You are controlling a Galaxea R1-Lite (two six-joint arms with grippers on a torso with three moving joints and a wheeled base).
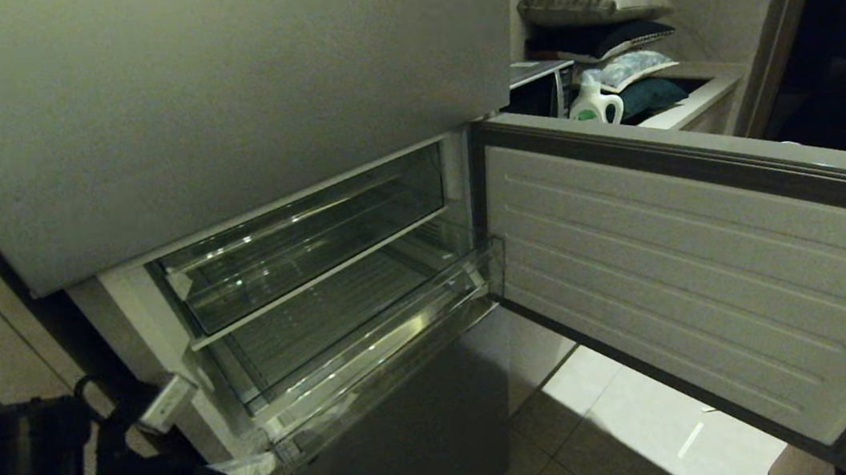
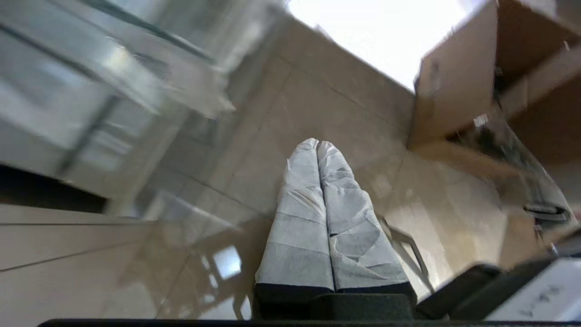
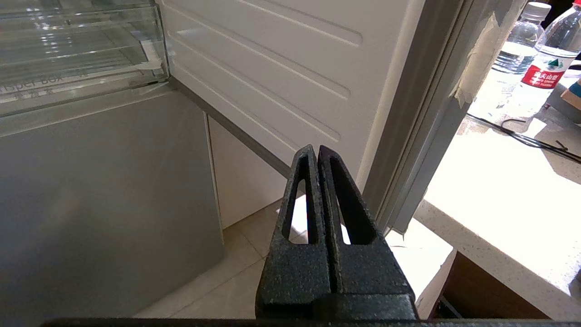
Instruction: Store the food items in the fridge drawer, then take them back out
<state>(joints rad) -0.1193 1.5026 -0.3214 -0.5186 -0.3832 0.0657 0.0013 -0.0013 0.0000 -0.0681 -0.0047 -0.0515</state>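
Fridge drawer pulled out, middle of the fridge, beside the open door.
Left gripper pressed together, low near left. Right gripper pressed together too, holding nothing.

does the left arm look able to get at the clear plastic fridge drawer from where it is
Probably yes: the clear plastic fridge drawer stands pulled out, the grey fridge door swung aside right, nothing between it and the shut left gripper.

Home kitchen: grey fridge with door swung open, tiled floor, pale stone worktop carrying water bottles, detergent jug, stacked cushions in corner.
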